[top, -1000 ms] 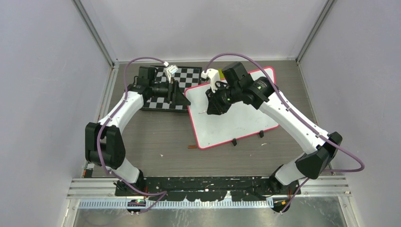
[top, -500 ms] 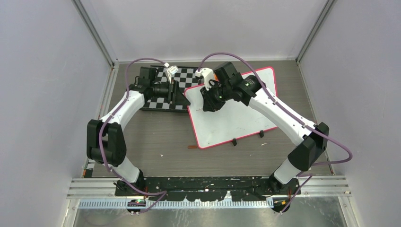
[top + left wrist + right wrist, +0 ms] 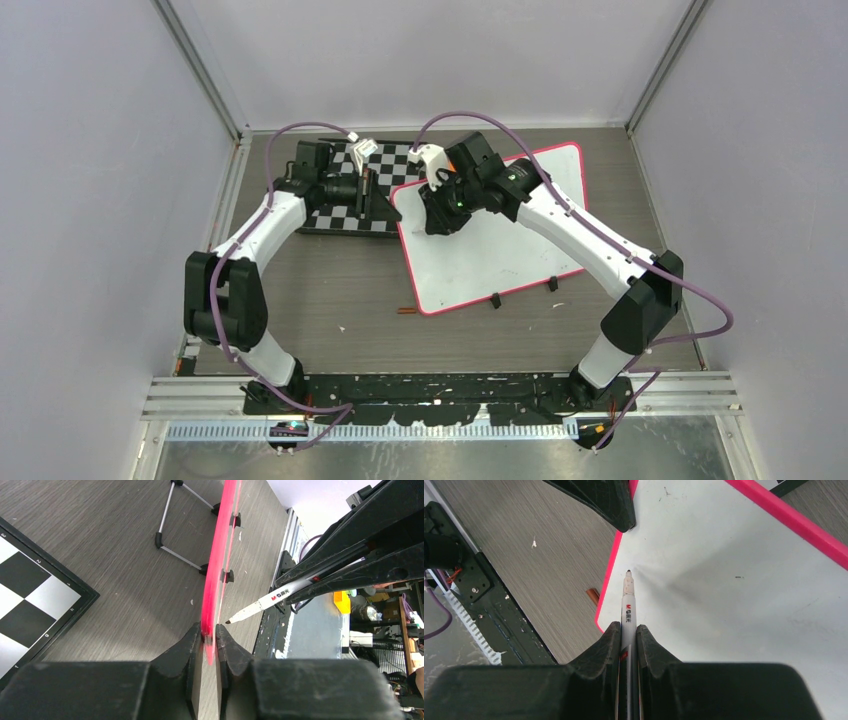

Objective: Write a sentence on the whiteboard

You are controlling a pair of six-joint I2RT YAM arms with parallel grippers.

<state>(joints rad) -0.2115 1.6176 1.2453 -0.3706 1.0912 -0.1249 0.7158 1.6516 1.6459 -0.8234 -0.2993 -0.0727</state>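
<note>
Reaching farther across the whiteboard [image 3: 500, 255] than a second earlier, the right arm had carried its right fingers [image 3: 441, 213] a little closer to the board's far-left corner, while the left arm had kept its place. Red lettering reading "M&G" stood on the white barrel of the marker [image 3: 628, 607]; smaller print after it, seen from the left wrist, was too fine to read. The right fingers were pinching that marker by the barrel, its dark tip aimed at the white surface just inside the left rim. Whether the tip touched the board could not be told. The whiteboard was held up at a slant above the dark wood-grain worktop [image 3: 330, 290], right of centre. From above, its far-left corner overlapped the right end of the checkerboard [image 3: 395, 160]. At that corner the left fingers [image 3: 192, 645] were clamped on the red-pink rim, one on each face of the board. Two small black clips showed on the board's near long edge.
</note>
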